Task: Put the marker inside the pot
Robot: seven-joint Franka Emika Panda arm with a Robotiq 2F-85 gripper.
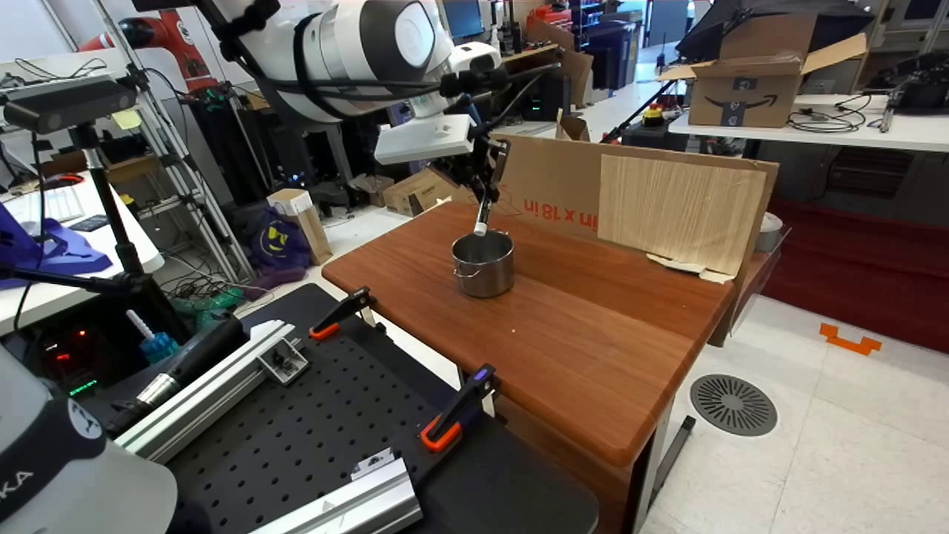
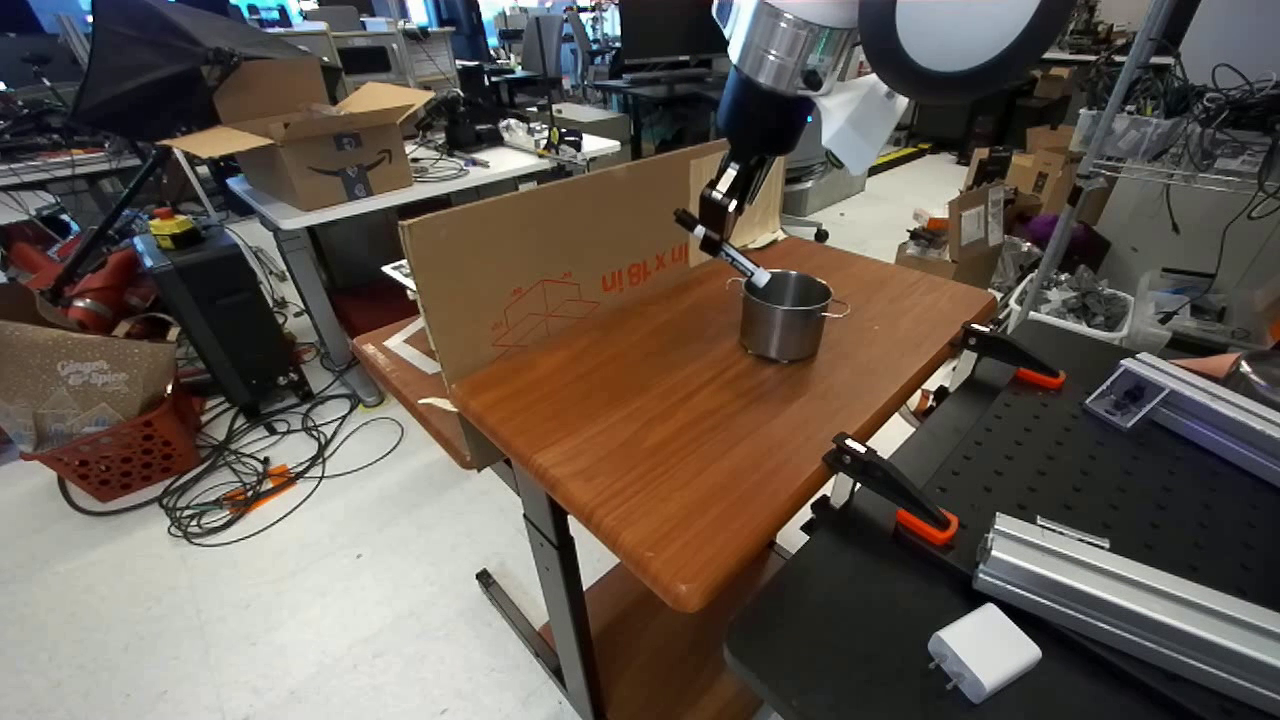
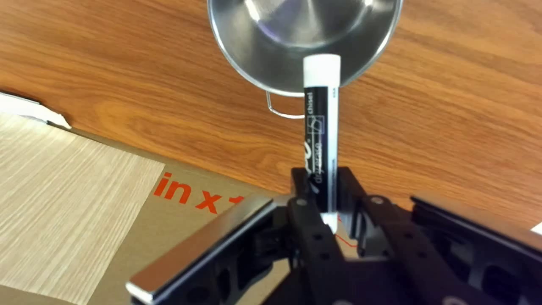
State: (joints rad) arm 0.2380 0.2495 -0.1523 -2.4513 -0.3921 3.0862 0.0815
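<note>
Marker slants down toward pot.

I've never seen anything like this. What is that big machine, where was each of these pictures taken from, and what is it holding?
The machine is a robot arm: a jointed mechanical limb that a person steers remotely. Two of the pictures come from cameras outside the robot, looking at the same table from different places. The close-up comes from a camera on the arm's wrist, looking past its jaws.

On the table stands a small metal pot, with a sheet of cardboard upright along one side. The jaws are closed on a marker, which slants with its white end toward the pot. In the wrist view, that end shows against the pot's opening; I can't tell whether it touches the rim.
</note>
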